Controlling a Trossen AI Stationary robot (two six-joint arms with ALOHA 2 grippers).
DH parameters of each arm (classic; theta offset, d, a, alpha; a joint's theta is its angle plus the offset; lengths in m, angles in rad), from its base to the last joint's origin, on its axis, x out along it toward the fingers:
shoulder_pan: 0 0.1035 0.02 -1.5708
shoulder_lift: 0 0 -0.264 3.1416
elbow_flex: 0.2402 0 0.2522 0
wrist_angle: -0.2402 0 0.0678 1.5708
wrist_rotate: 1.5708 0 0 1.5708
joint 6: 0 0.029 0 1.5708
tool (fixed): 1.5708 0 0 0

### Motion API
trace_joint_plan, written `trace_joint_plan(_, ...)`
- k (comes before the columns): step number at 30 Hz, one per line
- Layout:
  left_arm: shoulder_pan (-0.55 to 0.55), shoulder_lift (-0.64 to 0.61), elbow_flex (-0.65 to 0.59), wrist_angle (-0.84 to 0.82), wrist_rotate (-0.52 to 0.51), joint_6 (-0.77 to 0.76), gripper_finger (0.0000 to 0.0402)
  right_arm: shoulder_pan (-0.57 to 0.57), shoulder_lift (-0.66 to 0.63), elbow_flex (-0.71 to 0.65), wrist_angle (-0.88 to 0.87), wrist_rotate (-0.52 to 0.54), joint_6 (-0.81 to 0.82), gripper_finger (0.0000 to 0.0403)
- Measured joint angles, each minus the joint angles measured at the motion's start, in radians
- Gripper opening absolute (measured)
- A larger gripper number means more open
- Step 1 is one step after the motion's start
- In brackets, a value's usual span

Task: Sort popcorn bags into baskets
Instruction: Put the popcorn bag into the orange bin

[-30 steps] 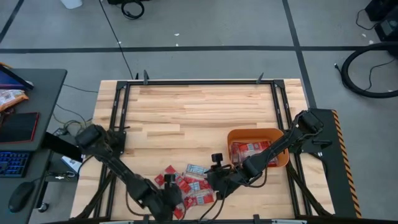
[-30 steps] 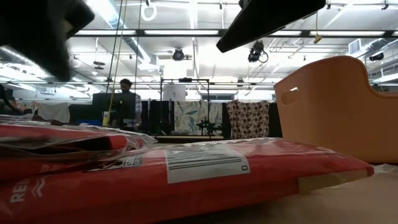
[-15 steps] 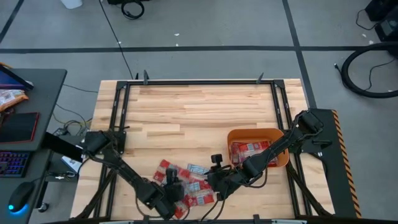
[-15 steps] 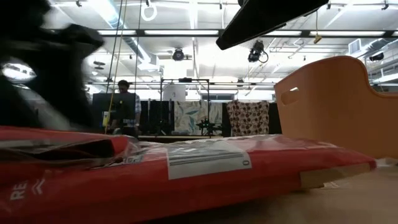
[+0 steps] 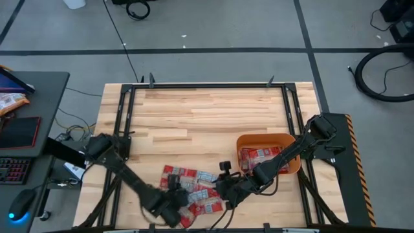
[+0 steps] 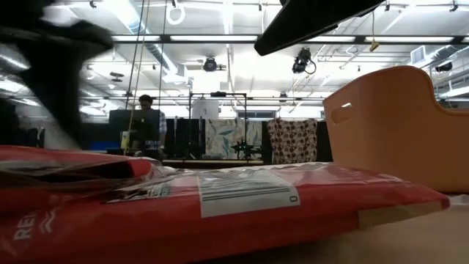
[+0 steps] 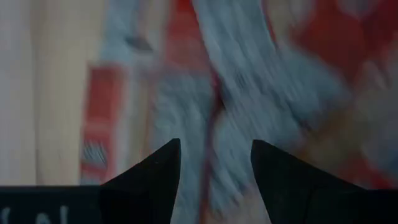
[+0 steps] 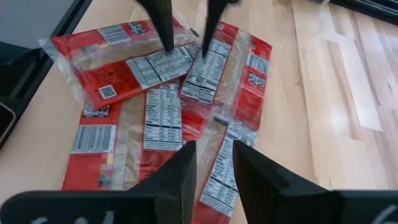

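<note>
Several red popcorn bags with white label patches lie overlapped flat on the wood near the table's near edge; they also show in the right wrist view and the low view. The orange tub stands to their right with more red bags inside. My left gripper is open and points down over the pile's left part. My right gripper hovers open over the pile's right side. My left gripper comes at the pile from above, its fingertips reaching down to the label faces of two overlapped bags. I cannot tell whether they touch.
Dark frame rails run along the table's left, right and far sides. The far half of the table is bare wood. A desk with a keyboard stands left of the table. A person stands in the room beyond.
My left gripper has moved from the table's near edge toward the pile and now stands over its left part. The leftmost bags now show more fully. My right arm has kept still.
</note>
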Motion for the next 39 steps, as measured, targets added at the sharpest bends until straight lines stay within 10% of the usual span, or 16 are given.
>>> trace_joint_plan(17,-0.188,0.002,-0.116,-0.229,-0.167,-0.381,0.0201,0.001,0.000,0.000,0.007,-0.002,0.017,0.0109)
trace_joint_plan(32,-0.162,-0.001,-0.229,-0.182,-0.170,-0.253,0.0198,0.001,0.000,0.000,0.008,-0.002,0.017,0.0109)
trace_joint_plan(39,-0.163,-0.002,-0.262,-0.141,-0.171,-0.175,0.0132,0.001,0.000,0.000,0.016,-0.004,0.017,0.0109)
